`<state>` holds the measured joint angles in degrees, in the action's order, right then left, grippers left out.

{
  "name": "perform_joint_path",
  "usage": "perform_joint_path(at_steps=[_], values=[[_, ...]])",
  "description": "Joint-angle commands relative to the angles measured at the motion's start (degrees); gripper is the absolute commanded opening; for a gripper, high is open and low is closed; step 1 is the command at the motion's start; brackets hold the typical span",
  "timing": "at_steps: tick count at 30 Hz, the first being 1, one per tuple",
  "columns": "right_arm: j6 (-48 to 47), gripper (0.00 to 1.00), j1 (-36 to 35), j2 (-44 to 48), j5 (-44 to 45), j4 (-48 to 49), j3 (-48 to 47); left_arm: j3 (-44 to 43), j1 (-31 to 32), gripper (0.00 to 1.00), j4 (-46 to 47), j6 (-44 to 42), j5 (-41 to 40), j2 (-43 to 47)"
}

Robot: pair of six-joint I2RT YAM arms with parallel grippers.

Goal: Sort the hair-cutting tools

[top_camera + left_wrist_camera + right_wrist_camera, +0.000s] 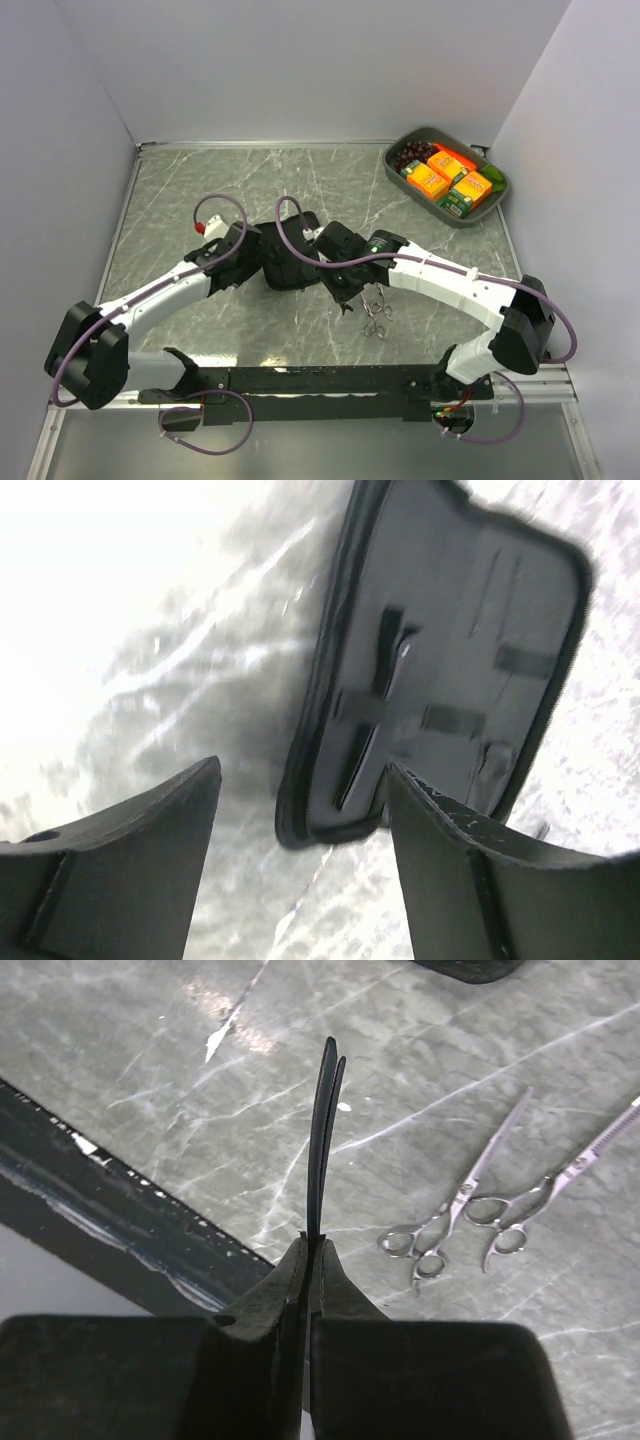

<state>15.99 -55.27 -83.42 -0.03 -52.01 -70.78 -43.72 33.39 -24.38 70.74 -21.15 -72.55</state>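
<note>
The flat black zip case lies open on the marbled table. A thin black hair clip is tucked under a strap inside it. My left gripper stands open just short of the case's near end, with nothing between its fingers. My right gripper is shut on the second black hair clip, which sticks straight out from the fingertips above the table. Two silver scissors lie side by side on the table to the right of it. From above, the scissors sit just right of the right gripper.
A grey bin with orange and green packets stands at the far right corner. The black mounting rail runs along the near edge. Both arms meet around the case at the table's middle. Grey walls close in left and right.
</note>
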Motion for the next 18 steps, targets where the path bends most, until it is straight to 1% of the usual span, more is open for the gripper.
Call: perform_joint_path(at_steps=[1, 2, 3, 4, 5, 6, 7, 8, 9, 11, 12, 14, 15, 16, 18], values=[[0.0, 0.0, -0.1, -0.2, -3.2, 1.6, -2.3, -3.1, -6.0, 0.72, 8.5, -13.4, 0.6, -1.8], [0.1, 0.0, 0.0, -0.2, -3.5, 1.9, -2.3, -3.6, -7.4, 0.72, 10.0, -17.3, 4.1, -2.9], [0.1, 0.0, -0.1, -0.2, -3.6, 2.3, -2.3, -4.2, -8.9, 0.71, 11.5, -19.2, 6.0, -4.2], [0.1, 0.0, 0.0, -0.3, -3.9, 2.5, -2.3, -5.5, -11.5, 0.69, 16.0, -24.7, 9.4, -7.6], [0.0, 0.0, 0.0, -0.2, -3.9, 2.7, -2.2, -6.5, -12.5, 0.66, 17.2, -26.8, 11.6, -9.6], [-0.1, 0.0, -0.1, -0.3, -3.7, 2.8, -1.8, -7.4, -13.3, 0.65, 18.6, -29.1, 16.5, -11.5], [-0.2, 0.0, 0.0, 0.0, -3.8, 3.0, -1.6, -9.0, -15.1, 0.65, 21.3, -32.5, 18.8, -14.7], [-0.2, 0.0, -0.1, 0.3, -3.9, 3.1, -1.3, -9.4, -15.7, 0.66, 22.9, -33.6, 20.0, -15.9], [-0.1, 0.0, 0.0, 0.7, -4.0, 3.3, -0.4, -9.7, -16.3, 0.68, 23.9, -34.8, 23.3, -16.7], [-0.1, 0.0, 0.0, 2.1, -4.2, 4.2, 0.7, -10.1, -17.6, 0.7, 30.0, -37.6, 26.3, -19.2], [0.1, 0.0, 0.0, 2.6, -4.2, 4.5, 1.9, -10.5, -17.9, 0.71, 31.2, -38.6, 30.0, -21.3], [0.1, 0.0, 0.0, 3.4, -4.3, 4.9, 2.9, -12.7, -18.7, 0.72, 32.5, -41.5, 35.2, -24.2], [0.4, 0.0, 0.1, 3.6, -4.1, 4.9, 3.6, -13.6, -18.9, 0.72, 32.1, -42.2, 37.0, -27.4], [0.4, 0.0, 0.1, 4.0, -4.2, 5.0, 4.0, -15.4, -19.1, 0.72, 31.7, -43.7, 39.1, -28.9], [0.4, 0.0, 0.0, 4.7, -4.2, 5.3, 4.9, -16.0, -19.5, 0.71, 32.1, -44.6, 40.9, -31.7]])
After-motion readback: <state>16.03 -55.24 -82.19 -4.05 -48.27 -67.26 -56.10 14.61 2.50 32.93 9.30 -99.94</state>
